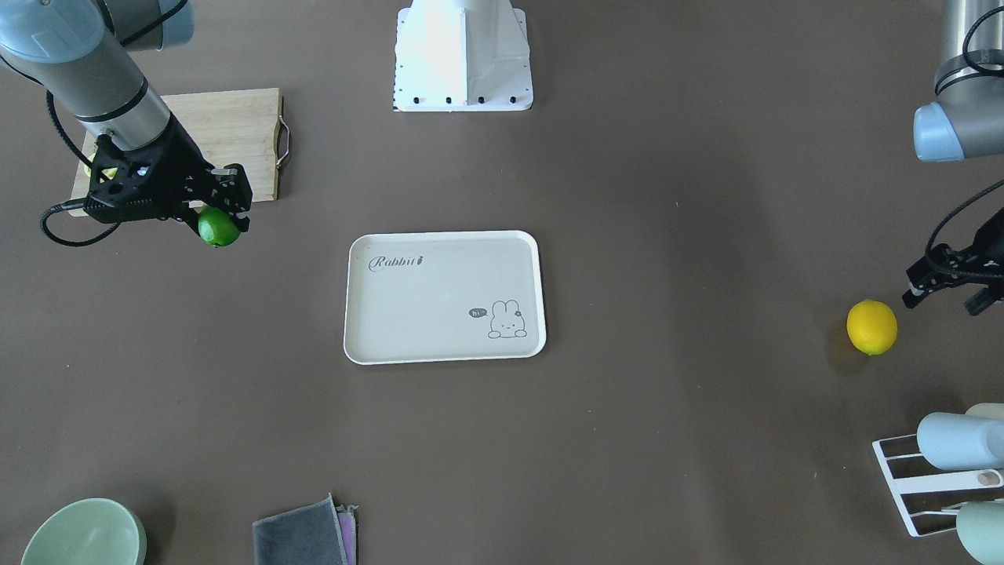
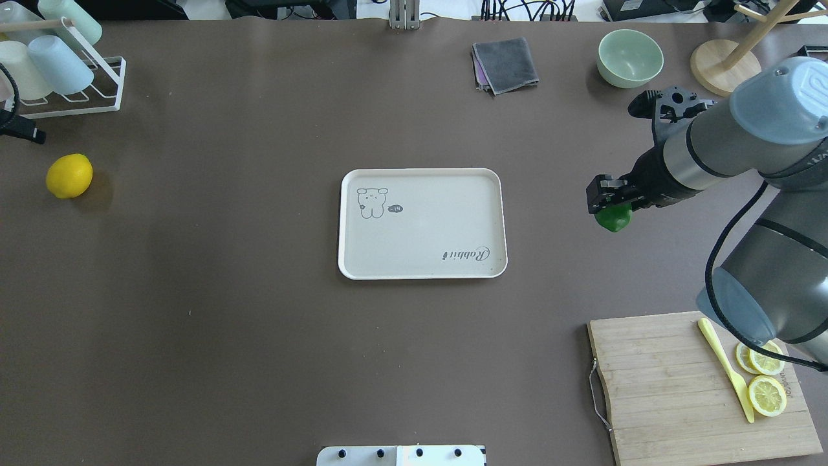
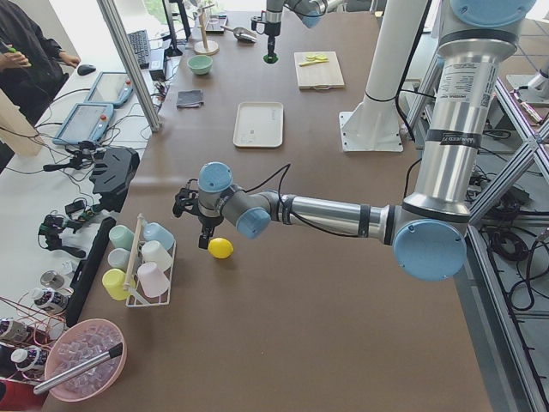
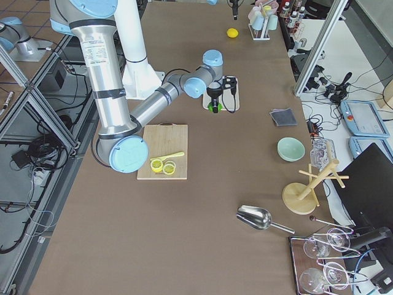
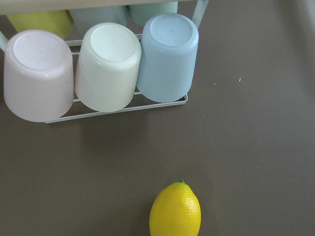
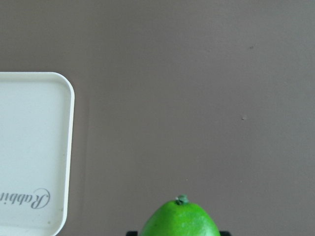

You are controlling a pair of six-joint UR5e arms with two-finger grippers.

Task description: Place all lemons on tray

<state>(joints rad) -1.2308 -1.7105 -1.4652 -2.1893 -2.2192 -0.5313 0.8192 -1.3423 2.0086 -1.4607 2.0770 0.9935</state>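
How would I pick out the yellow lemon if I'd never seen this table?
Find the brown table, then the white wire rack of pastel cups at one end. The yellow lemon lies on the bare tabletop beside that rack. It is whole and bright yellow, unlike the green lemon in the right gripper and the slices on the cutting board.

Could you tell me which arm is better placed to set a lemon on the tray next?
Right. The right gripper grips the green lemon close beside the tray; the left gripper is open by the yellow lemon, far from the tray.
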